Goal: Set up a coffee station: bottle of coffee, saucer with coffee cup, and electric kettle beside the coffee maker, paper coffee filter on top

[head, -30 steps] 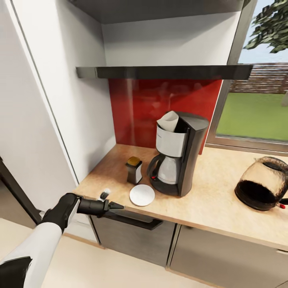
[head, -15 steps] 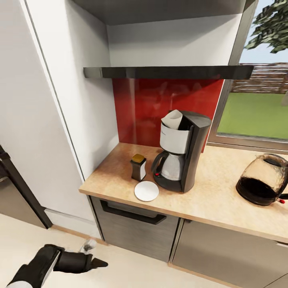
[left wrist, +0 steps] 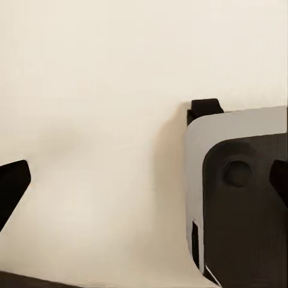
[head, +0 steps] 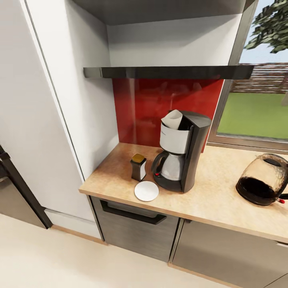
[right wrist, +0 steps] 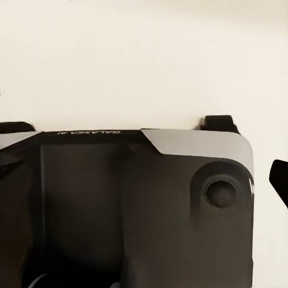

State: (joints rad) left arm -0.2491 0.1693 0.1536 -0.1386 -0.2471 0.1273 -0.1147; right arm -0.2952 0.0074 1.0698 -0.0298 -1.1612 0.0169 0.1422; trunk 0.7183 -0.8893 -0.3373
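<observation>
Tall black drip coffee maker before you carries the white paper cone filter; round white saucer beside it; both your pincers spread wide, empty.

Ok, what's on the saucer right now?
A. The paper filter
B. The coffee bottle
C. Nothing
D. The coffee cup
C: the saucer lies bare on the countertop, with the bottle behind it and the filter up in the coffee maker.

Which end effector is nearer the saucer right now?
Neither clearly: the left end effector and right end effector both hang over the floor by the robot's base, well below the saucer on the countertop.
</observation>
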